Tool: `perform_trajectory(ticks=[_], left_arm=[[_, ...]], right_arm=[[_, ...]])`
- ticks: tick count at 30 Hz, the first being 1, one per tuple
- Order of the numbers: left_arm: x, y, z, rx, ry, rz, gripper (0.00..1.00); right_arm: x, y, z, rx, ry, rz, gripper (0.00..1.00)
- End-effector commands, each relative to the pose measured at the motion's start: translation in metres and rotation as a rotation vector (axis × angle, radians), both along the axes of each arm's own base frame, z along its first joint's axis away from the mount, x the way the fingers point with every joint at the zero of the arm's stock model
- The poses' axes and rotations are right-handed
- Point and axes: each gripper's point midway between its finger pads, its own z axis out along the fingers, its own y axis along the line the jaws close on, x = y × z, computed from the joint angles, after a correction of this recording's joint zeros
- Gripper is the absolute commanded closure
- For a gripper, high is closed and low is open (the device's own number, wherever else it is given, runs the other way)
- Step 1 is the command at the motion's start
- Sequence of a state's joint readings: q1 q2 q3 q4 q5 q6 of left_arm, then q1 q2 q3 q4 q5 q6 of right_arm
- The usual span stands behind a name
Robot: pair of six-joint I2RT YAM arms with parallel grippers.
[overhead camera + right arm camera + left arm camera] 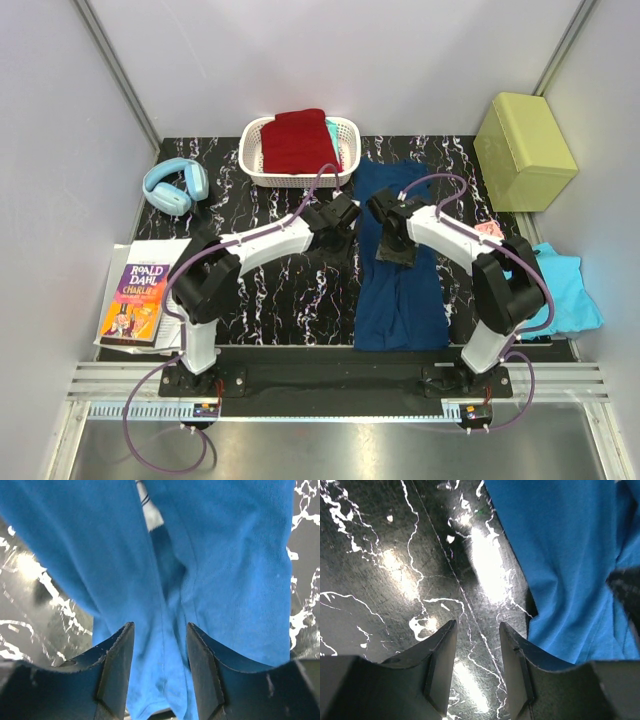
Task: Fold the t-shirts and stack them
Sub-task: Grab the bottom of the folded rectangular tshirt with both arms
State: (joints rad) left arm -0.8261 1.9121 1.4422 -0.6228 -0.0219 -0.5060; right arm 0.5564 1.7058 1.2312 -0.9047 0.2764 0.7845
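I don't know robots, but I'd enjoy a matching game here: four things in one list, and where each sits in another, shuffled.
Things:
1. dark red t-shirt
2. navy blue t-shirt
3. turquoise t-shirt
4. headphones

Places:
A. at the far right edge of the table
B. in the white basket
C. on the left, beyond the book
D. laid lengthwise mid-table, under the right claw

Pairs: 1-B, 2-D, 3-A, 4-C
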Motion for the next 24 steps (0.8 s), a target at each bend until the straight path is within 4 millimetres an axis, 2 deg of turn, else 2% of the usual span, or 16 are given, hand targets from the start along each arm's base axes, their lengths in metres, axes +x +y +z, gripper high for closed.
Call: perform_trajectory(ticks=[1,7,11,13,17,20,21,22,24], left_arm=[[-0.003,0.004,0.005,-0.024,-0.009,0.011,0.56],[-0.010,0.010,0.000,-0.017,0.001,0.012,0.56],[-0.010,0.012,-0.002,-0.013,-0.001,0.005,0.56],[-0.010,0.012,-0.002,-0.011,-0.001,0.002,0.56],[-0.010,0.008,-0.003,-0.014,0.005,-0.006,0.56],[-0.009,0.008,-0.004,-0.011,0.005,-0.009,0.56],[-0.008,0.008,-0.004,-0.010,0.006,-0.009,0.56],[-0.008,0.008,-0.005,-0.009,0.005,-0.011,0.56],[-0.009,0.008,-0.005,-0.010,0.005,-0.010,0.56]], right_arm=[[0.021,0.001,-0.001,0.015,-0.045,0.013,0.48],[0.014,0.005,-0.023,0.028,0.025,0.022,0.52],[0.000,0.005,-0.039,0.042,0.075,0.017,0.64],[-0.006,0.003,-0.044,0.040,0.092,0.011,0.67],[-0.009,0.000,-0.049,0.029,0.101,0.008,0.74],[-0.009,-0.002,-0.049,0.020,0.096,-0.001,0.87],[-0.009,-0.003,-0.049,0.019,0.094,-0.004,0.96],[-0.008,-0.003,-0.047,0.019,0.086,-0.008,1.00],[-0.006,-0.006,-0.042,0.004,0.071,-0.014,1.00]])
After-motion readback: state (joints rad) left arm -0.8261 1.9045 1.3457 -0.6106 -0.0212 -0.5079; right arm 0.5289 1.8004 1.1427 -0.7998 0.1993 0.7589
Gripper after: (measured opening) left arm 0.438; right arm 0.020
